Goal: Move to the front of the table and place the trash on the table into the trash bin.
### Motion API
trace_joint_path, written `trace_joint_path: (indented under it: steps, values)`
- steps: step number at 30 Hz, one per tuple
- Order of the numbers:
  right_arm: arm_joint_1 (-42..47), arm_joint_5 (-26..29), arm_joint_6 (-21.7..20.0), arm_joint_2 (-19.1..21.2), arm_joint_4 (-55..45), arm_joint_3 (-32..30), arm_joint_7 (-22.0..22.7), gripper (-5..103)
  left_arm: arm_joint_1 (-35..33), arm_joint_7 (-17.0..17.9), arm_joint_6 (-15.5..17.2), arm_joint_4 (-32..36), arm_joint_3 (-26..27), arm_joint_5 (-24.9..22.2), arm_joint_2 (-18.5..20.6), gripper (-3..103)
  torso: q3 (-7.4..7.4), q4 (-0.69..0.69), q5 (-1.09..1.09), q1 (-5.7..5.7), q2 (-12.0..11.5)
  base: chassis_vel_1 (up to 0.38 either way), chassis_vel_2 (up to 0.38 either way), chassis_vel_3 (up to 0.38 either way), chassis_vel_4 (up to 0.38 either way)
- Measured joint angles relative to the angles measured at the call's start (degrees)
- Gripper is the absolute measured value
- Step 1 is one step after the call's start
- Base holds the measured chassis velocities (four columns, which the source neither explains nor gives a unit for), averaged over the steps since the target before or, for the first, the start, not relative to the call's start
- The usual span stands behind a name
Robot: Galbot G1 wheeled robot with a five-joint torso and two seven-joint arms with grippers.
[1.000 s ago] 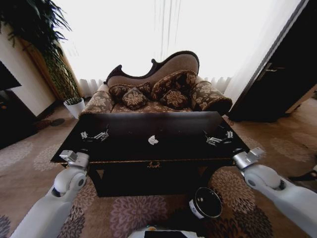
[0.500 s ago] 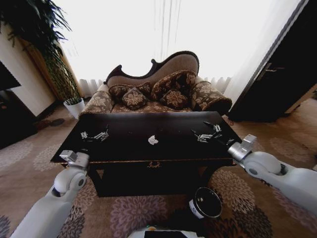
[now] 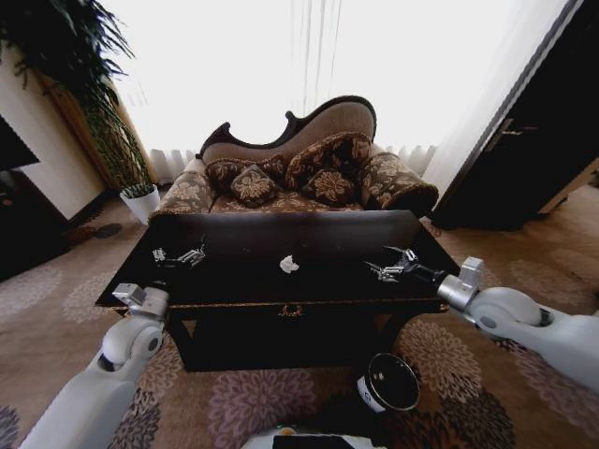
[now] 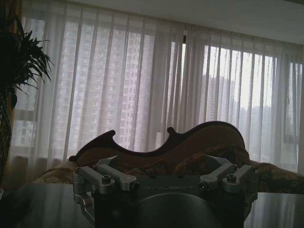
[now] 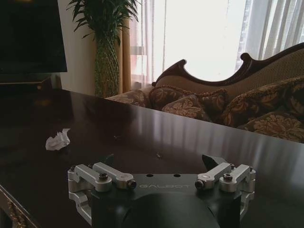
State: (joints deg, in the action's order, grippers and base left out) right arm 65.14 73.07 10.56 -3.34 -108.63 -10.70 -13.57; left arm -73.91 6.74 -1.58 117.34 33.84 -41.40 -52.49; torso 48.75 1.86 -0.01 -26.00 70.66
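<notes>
One crumpled white paper wad (image 3: pixel 289 265) of trash lies near the middle of the dark glossy table (image 3: pixel 234 290). The right wrist view shows this wad (image 5: pixel 58 140) off to one side on the tabletop (image 5: pixel 190 137). My right gripper (image 3: pixel 393 267) hovers open over the table's right part, well to the right of the wad, with nothing between its fingers (image 5: pixel 211 161). Over the table's left end my left gripper (image 3: pixel 182 254) stands open and empty. The black trash bin (image 3: pixel 388 382) with a pale rim stands on the carpet before the table's front right leg.
An ornate patterned sofa (image 3: pixel 299 173) stands right behind the table, also seen in the left wrist view (image 4: pixel 190 147). A white plant pot (image 3: pixel 140 201) with a tall plant is at the back left. A dark door or cabinet (image 3: pixel 524 159) rises at the right. Patterned carpet surrounds the table.
My right arm has swung inward, carrying its gripper left over the tabletop and then slightly back toward the front edge. The left arm, wad and bin have not moved.
</notes>
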Motion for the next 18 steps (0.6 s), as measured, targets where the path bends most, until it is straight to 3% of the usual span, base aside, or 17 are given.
trace_joint_path:
  steps: [18]
  values:
    - [-2.49,5.08,0.67,1.96,9.28,-5.23,-5.61,100,0.0,0.0,0.0,0.0,0.0,0.0,0.0,100,0.0,0.0,-0.01,0.0,0.0,0.0,0.0,0.0,0.0]
